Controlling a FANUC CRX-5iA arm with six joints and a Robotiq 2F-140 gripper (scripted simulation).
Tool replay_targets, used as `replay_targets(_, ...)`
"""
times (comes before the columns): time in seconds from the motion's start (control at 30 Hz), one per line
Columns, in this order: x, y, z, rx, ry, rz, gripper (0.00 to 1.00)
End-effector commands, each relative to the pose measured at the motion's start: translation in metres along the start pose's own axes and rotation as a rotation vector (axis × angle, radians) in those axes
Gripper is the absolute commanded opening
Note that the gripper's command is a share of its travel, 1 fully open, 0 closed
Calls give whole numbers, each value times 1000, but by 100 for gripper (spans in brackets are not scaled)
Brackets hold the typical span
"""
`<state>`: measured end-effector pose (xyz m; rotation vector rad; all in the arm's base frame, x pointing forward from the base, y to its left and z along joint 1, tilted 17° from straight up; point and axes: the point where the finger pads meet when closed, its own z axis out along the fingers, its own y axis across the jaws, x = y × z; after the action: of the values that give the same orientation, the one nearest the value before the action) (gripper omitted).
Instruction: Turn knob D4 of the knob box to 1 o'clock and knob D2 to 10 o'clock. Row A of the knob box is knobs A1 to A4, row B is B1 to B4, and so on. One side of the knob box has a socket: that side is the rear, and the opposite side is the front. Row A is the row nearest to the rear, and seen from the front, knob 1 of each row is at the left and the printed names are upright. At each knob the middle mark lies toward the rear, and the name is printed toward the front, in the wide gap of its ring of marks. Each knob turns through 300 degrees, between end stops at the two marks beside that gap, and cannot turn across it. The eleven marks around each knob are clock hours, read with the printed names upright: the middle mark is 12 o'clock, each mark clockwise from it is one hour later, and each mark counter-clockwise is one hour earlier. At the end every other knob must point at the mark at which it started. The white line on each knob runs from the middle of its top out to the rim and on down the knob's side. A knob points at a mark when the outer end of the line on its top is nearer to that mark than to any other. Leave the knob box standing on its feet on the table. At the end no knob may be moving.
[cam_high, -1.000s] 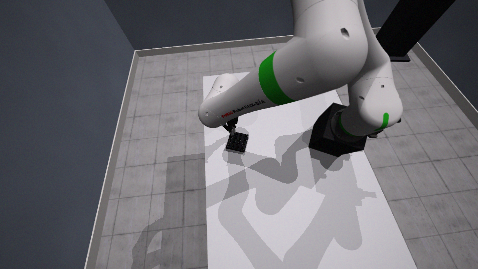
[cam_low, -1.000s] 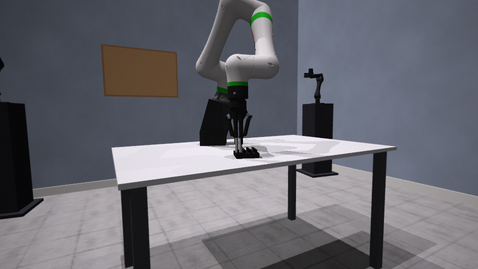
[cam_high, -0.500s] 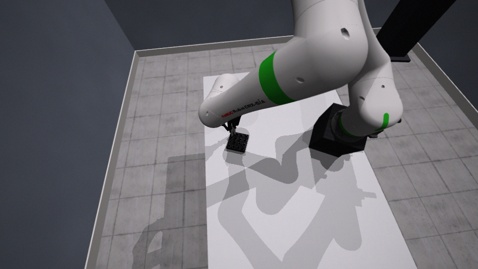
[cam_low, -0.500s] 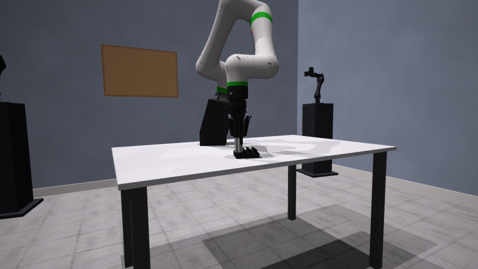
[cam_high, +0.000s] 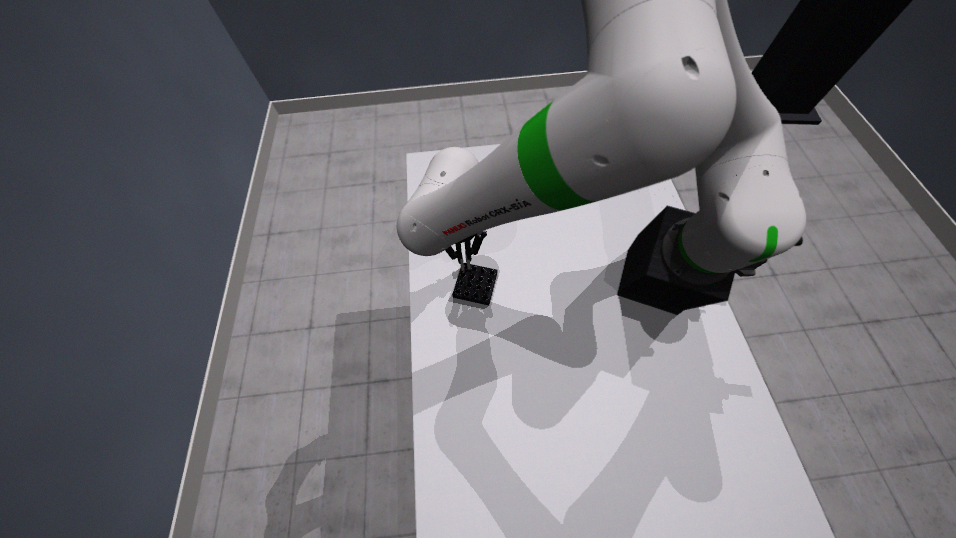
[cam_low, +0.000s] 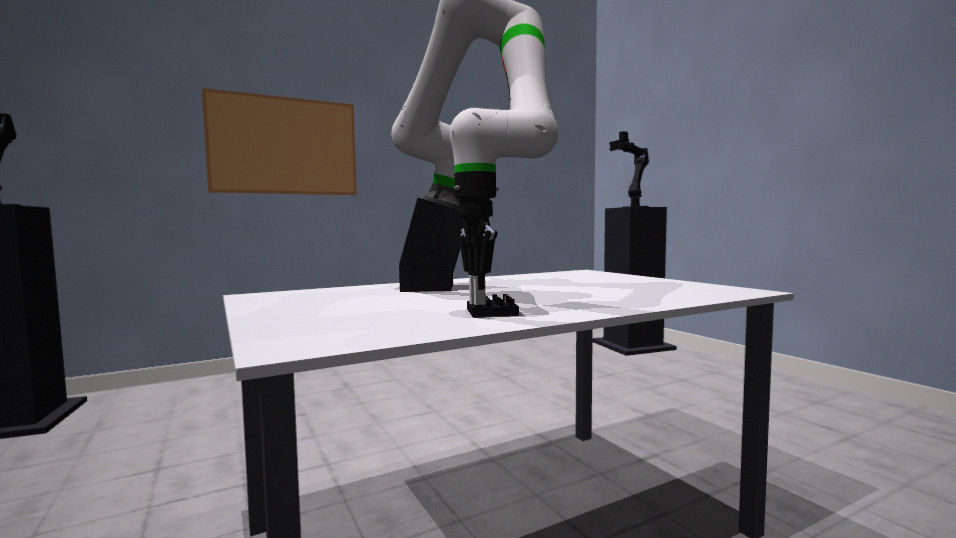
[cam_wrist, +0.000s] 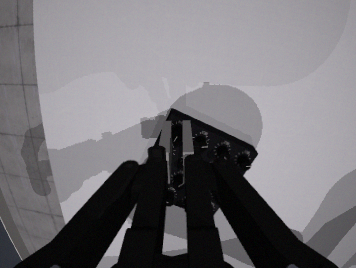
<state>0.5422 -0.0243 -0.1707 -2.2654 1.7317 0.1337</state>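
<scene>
The black knob box (cam_high: 475, 288) (cam_low: 500, 308) (cam_wrist: 230, 150) stands on its feet on the white table (cam_high: 601, 434) (cam_low: 334, 321) (cam_wrist: 199, 23). My gripper (cam_high: 465, 266) (cam_low: 475, 295) (cam_wrist: 177, 133) points straight down onto the box's corner, the far left one in the top view. Its fingers are nearly together and grip the small corner knob there. The fingers hide that knob's white line. The printed names and marks are too small and dark to read in any view. Other knobs show as dark round tops beside the fingers in the wrist view.
The arm's black base (cam_high: 668, 274) (cam_low: 427, 247) stands on the table behind the box. The table's left edge (cam_high: 409, 294) runs close to the box. Black pedestals (cam_low: 635, 267) (cam_low: 26, 314) stand on the floor off the table.
</scene>
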Motion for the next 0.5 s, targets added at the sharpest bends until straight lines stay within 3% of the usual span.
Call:
replay_targets(0.0, 0, 0, 0, -4, 6, 102, 5)
replay_targets(0.47, 0, 0, 0, -3, 6, 313, 5)
